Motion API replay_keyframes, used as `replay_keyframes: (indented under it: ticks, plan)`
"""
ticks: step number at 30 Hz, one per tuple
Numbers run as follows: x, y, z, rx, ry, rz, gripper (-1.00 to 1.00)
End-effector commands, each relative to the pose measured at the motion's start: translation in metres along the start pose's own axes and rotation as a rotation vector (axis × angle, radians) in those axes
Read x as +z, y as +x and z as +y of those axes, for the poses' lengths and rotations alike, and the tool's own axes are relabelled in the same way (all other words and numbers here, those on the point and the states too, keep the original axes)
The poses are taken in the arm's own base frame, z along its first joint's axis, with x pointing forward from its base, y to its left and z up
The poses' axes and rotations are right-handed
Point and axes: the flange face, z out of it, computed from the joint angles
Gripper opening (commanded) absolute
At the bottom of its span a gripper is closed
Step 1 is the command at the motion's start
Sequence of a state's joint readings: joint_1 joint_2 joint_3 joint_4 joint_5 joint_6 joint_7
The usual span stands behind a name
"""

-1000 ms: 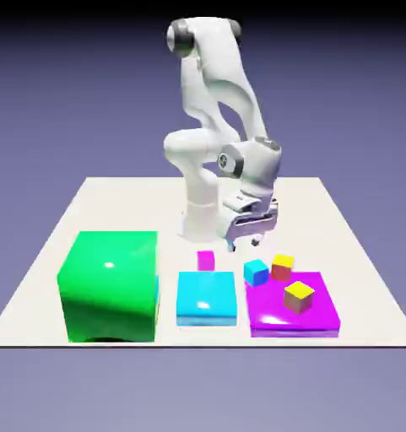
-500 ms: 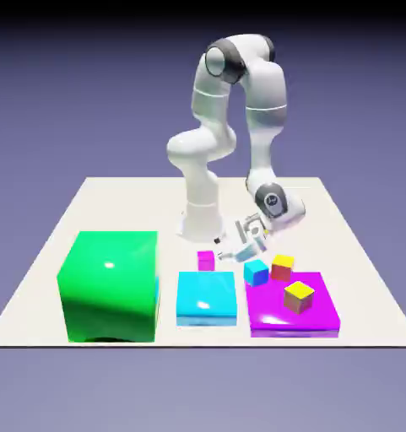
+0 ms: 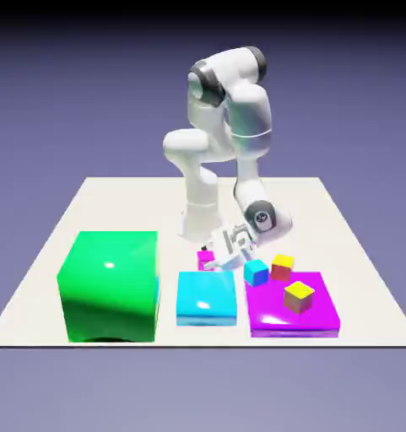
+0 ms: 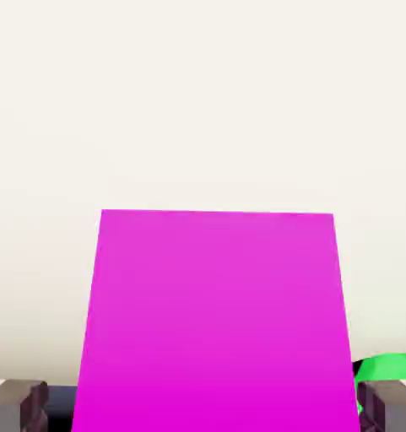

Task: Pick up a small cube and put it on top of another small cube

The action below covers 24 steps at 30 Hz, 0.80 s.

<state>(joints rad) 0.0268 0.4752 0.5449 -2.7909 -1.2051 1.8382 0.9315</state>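
Exterior view: the gripper [image 3: 208, 258] leans low toward eight o'clock, jaws spread wide, probably to straddle the small pink cube [image 3: 206, 256] from its side. That cube sits on the table [image 3: 341, 245], at twelve o'clock from the flat blue block [image 3: 206, 292]. In the hand view it fills the space between the fingertips [image 4: 376, 407], apparently ungripped.

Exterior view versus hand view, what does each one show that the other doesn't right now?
Only the exterior view shows the yellow-topped cube on the wide magenta slab, and the small blue cube.

Only the hand view shows a gap between the small pink cube and the left-hand fingertip.

Both show the pink cube, the open gripper and something green.
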Motion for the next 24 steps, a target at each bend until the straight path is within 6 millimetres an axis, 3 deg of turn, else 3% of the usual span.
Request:
replay_keyframes:
  ticks: [1,4,5,14,24]
  plan:
    - [0.001,0.001,0.000,0.004,0.005,0.006,0.00]
    - [0.003,0.003,-0.001,0.014,0.017,0.021,0.00]
    - [0.003,0.003,-0.001,0.014,0.017,0.021,-1.00]
    - [-0.009,-0.004,0.003,-0.008,-0.016,-0.020,-1.00]
    - [-0.042,-0.009,0.011,0.008,-0.001,-0.001,-1.00]
